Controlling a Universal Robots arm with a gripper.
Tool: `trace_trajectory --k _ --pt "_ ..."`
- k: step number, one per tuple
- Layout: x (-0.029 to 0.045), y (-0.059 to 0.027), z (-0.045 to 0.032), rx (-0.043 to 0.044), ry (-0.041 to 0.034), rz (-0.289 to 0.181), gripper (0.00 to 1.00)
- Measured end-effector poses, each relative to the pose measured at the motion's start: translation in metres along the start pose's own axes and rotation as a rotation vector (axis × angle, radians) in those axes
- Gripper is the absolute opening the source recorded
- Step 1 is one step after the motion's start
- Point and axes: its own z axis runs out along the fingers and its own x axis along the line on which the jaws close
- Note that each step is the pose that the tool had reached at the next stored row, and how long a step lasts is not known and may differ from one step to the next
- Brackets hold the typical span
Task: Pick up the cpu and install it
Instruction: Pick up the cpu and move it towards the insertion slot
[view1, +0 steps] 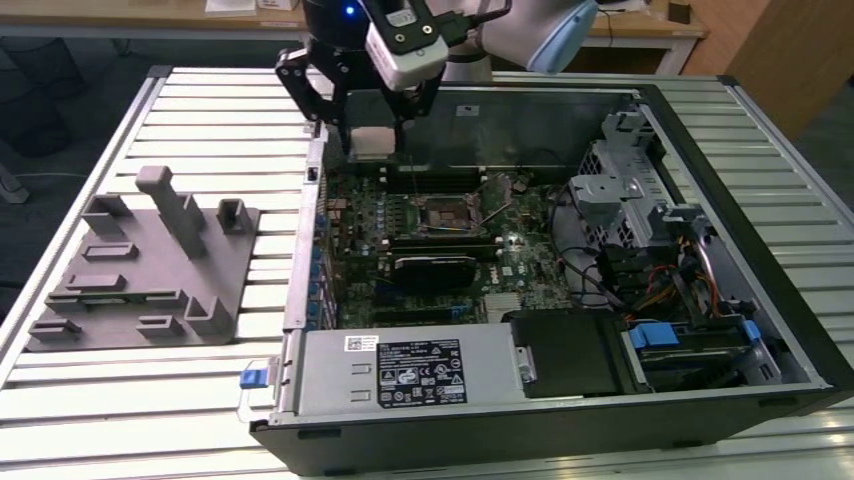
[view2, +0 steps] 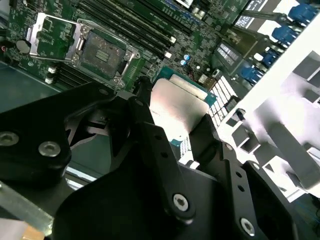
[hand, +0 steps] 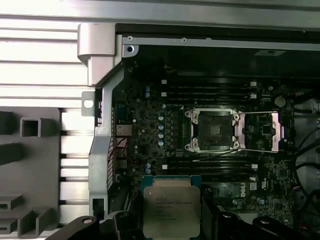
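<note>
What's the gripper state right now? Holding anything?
Gripper: shut on the cpu, held over the motherboard, apart from the open socket.

In the exterior view the arm ran off the top edge of the frame, and the slatted table ran past the bottom and right edges. The gripper covered only the sides of the cpu there, leaving a pale square. In the second wrist view a black finger hid part of the cpu.
</note>
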Motion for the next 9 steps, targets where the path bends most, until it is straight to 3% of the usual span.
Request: trace_trajectory --k 9 --pt "-0.0149 0.0026 0.0077 0.0009 0.0021 0.000 0.55"
